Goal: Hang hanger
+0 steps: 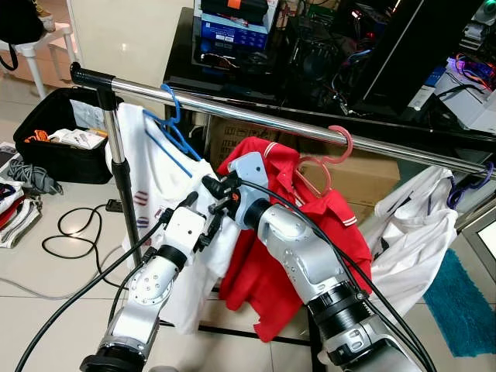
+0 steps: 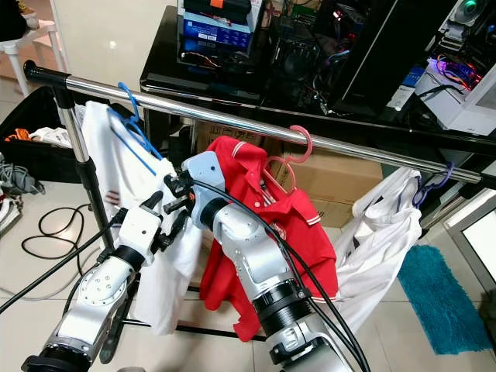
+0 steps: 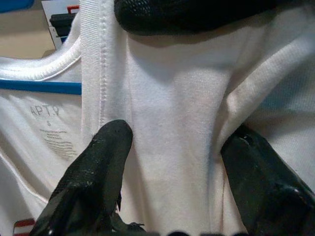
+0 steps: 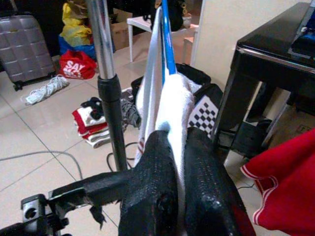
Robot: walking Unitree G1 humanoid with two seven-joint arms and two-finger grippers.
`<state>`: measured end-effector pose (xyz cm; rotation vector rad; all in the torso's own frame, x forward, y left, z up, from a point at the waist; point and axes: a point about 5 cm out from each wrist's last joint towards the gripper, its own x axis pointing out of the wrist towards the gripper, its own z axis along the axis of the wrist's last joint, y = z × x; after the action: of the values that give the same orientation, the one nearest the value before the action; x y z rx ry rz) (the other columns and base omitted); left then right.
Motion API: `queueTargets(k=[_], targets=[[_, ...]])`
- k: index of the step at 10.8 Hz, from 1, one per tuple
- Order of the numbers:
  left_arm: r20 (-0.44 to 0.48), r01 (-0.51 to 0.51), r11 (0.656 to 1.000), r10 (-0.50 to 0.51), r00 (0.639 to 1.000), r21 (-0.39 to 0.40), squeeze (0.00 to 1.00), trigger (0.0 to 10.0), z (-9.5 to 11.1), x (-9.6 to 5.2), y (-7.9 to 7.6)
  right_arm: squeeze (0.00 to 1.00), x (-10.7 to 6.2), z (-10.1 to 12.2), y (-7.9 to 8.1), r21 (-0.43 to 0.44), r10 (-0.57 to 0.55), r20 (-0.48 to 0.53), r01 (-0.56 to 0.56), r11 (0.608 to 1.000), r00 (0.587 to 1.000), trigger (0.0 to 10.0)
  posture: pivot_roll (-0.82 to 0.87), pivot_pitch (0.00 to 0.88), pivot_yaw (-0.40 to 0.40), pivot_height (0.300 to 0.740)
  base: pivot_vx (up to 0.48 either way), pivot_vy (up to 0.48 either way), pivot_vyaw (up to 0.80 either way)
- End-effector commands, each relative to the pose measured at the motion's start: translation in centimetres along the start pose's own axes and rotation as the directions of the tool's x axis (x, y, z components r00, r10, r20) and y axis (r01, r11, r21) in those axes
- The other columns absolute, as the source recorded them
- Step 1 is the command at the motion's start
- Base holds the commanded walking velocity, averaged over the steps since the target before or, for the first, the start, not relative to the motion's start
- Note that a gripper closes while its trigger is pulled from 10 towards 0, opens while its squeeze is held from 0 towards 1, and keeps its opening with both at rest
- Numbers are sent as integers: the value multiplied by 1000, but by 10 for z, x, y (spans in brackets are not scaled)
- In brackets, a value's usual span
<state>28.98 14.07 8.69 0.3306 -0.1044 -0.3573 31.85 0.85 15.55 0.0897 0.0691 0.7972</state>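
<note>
A blue hanger (image 1: 175,129) carrying a white shirt (image 1: 147,174) hangs by its hook on the chrome rail (image 1: 271,120), near the rail's left post. My right gripper (image 1: 215,194) is shut on the shirt's right shoulder over the hanger arm; the right wrist view shows the white fabric (image 4: 177,98) pinched between its fingertips (image 4: 179,142). Just below it, my left gripper (image 1: 200,219) is pressed against the same shirt. Its fingers (image 3: 98,172) stand apart with loose white cloth (image 3: 172,123) between them.
A red polo (image 1: 310,232) on a pink hanger (image 1: 339,147) hangs right beside my arms, and another white shirt (image 1: 418,232) further right. Behind the rail stands a black desk (image 1: 182,74) with electronics. An open suitcase (image 1: 54,147), clothes and cables (image 1: 70,232) lie on the floor at left.
</note>
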Motion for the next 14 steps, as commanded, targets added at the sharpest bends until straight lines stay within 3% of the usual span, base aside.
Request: queueTargets(k=[1,3,5,7,10,14], targets=[[19,13,1000,-13,1000,-3,0,10000,3,1,-6,0,2,10,5,12,12,58,-12,1000,998,0,328,73,-189,740,0,0,0],[20,11,1000,-11,1000,-3,0,10000,4,2,-6,0,2,10,5,10,14,65,-15,1000,998,0,326,71,-191,740,0,0,0],[37,-7,1000,7,999,-11,0,10000,5,0,-6,0,0,14,-6,49,-63,100,58,997,993,0,324,72,-192,740,0,0,0],[125,-111,993,114,986,-27,0,10000,17,-6,1,0,-4,23,-16,102,-132,158,117,988,979,0,321,74,-192,740,0,0,0],[192,-253,967,243,951,30,0,10000,25,-24,7,0,-17,31,-23,132,-149,210,123,984,966,0,324,78,-192,740,0,0,0],[184,-254,967,243,952,37,0,10000,25,-39,-2,0,-40,29,-34,113,-142,204,121,986,969,0,313,79,-186,740,0,0,0]])
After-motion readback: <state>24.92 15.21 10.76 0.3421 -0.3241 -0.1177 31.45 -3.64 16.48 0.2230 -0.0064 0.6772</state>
